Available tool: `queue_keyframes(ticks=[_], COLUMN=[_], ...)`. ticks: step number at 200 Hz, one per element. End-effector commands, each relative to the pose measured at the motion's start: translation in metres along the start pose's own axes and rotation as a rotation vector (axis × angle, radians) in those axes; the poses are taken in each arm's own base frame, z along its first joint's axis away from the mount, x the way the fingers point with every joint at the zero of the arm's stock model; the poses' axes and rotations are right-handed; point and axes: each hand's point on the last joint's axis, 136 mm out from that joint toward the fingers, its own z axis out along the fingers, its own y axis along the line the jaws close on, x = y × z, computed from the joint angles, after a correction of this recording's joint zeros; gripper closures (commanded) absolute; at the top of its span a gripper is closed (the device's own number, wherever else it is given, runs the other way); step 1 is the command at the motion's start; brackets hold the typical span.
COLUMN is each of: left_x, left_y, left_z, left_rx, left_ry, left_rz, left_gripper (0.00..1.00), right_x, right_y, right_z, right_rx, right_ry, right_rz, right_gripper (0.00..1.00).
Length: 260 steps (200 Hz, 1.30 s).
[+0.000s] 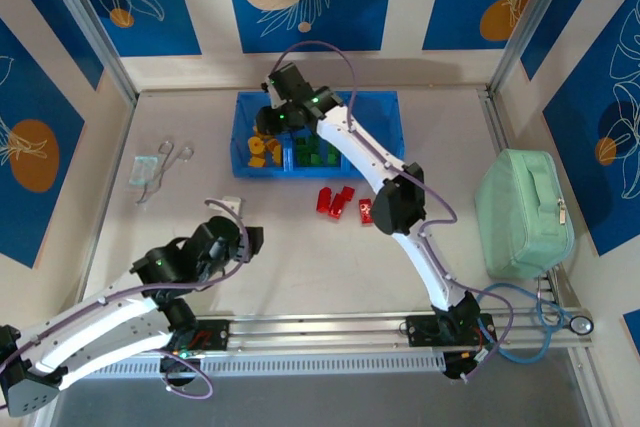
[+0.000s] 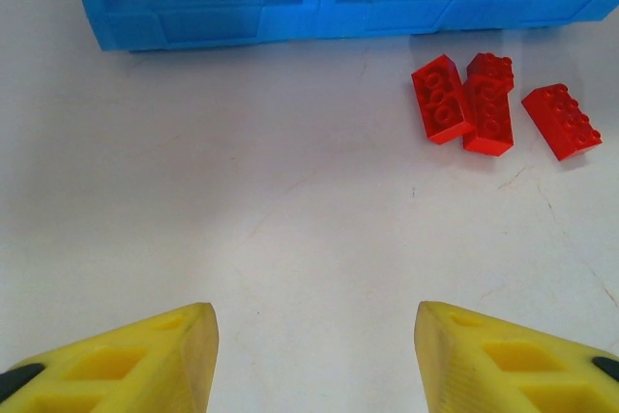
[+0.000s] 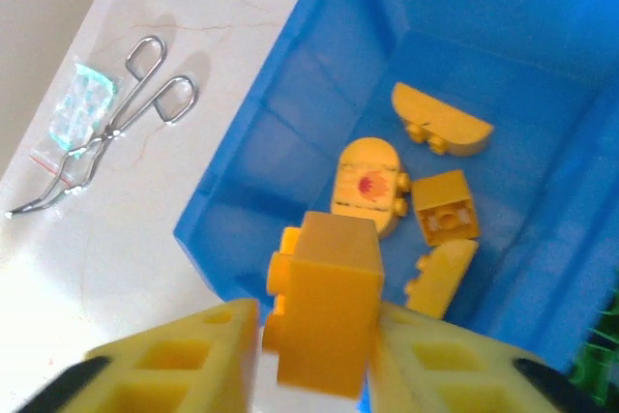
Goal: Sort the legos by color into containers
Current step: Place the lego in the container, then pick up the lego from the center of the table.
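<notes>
Yellow-orange brick [image 3: 324,307] sits low centre in the right wrist view, between the fingers of the right gripper [image 3: 314,340]. It hangs over the left-end compartment [image 3: 503,65] of the blue tray [image 1: 365,112], where other yellow pieces [image 3: 368,186] already lie. Jaws stand narrow about the brick; whether they pinch it or are loose on it, can't tell from this angle. Green legos [image 1: 315,154] are in the middle compartment. Four red legos [image 2: 484,103] lie loose on the table [image 2: 290,220], upper right of the left wrist view, just below the tray wall. Three of them touch in a cluster, one lies beside it. Left gripper [image 2: 314,355] hovers wide with nothing between its fingers, well short of the reds. Step in hand, as I read it: dropping the yellow brick into its compartment. Next calls for a clean release and a lift clear of the wall. Then the reds go to the right-end compartment [image 1: 375,137], and any grip on the cluster must single out one brick.
</notes>
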Motion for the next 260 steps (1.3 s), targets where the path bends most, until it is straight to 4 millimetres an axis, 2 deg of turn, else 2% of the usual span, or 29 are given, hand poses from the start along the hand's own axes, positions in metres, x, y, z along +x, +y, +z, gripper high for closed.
queue_keyframes(ticks=[1, 24, 39, 58, 81, 104, 134, 151, 189, 209, 236, 260], left_x=[-0.001, 0.004, 0.006, 0.005, 0.002, 0.001, 0.0, 0.001, 0.007, 0.009, 0.01, 0.008], left_y=[-0.007, -0.012, -0.018, -0.03, -0.042, -0.056, -0.08, -0.096, -0.13, -0.14, -0.144, -0.144], left_z=[-0.007, -0.005, -0.002, 0.003, 0.01, 0.02, 0.038, 0.052, 0.089, 0.11, 0.138, 0.158], left_rx=[0.032, 0.033, 0.04, 0.064, 0.078, 0.105, 0.157, 0.189, 0.226, 0.208, 0.166, 0.115], left_ry=[0.017, 0.052, 0.065, 0.071, 0.078, 0.085, 0.108, 0.128, 0.207, 0.248, 0.308, 0.352], left_rz=[0.014, 0.048, 0.075, 0.105, 0.135, 0.149, 0.16, 0.17, 0.204, 0.216, 0.205, 0.223], left_gripper=[0.42, 0.39, 0.37, 0.36, 0.35, 0.34, 0.33, 0.32, 0.31, 0.31, 0.31, 0.32], right_x=[0.008, -0.001, -0.009, -0.015, -0.018, -0.001, 0.04, 0.074, 0.164, 0.2, 0.229, 0.238], right_y=[-0.001, 0.006, 0.009, 0.008, 0.004, -0.01, -0.046, -0.071, -0.119, -0.136, -0.147, -0.153], right_z=[0.003, -0.009, -0.028, -0.058, -0.104, -0.144, -0.188, -0.207, -0.229, -0.232, -0.233, -0.232], right_rx=[0.005, 0.018, 0.036, 0.06, 0.077, 0.078, 0.115, 0.159, 0.243, 0.255, 0.254, 0.256], right_ry=[0.036, -0.002, -0.031, -0.055, -0.102, -0.147, -0.176, -0.174, -0.136, -0.121, -0.098, -0.093], right_rz=[0.012, 0.007, -0.006, -0.014, -0.016, -0.006, 0.057, 0.101, 0.224, 0.292, 0.346, 0.366], right_gripper=[0.43, 0.29, 0.25, 0.25, 0.25, 0.24, 0.24, 0.24, 0.22, 0.21, 0.21, 0.21])
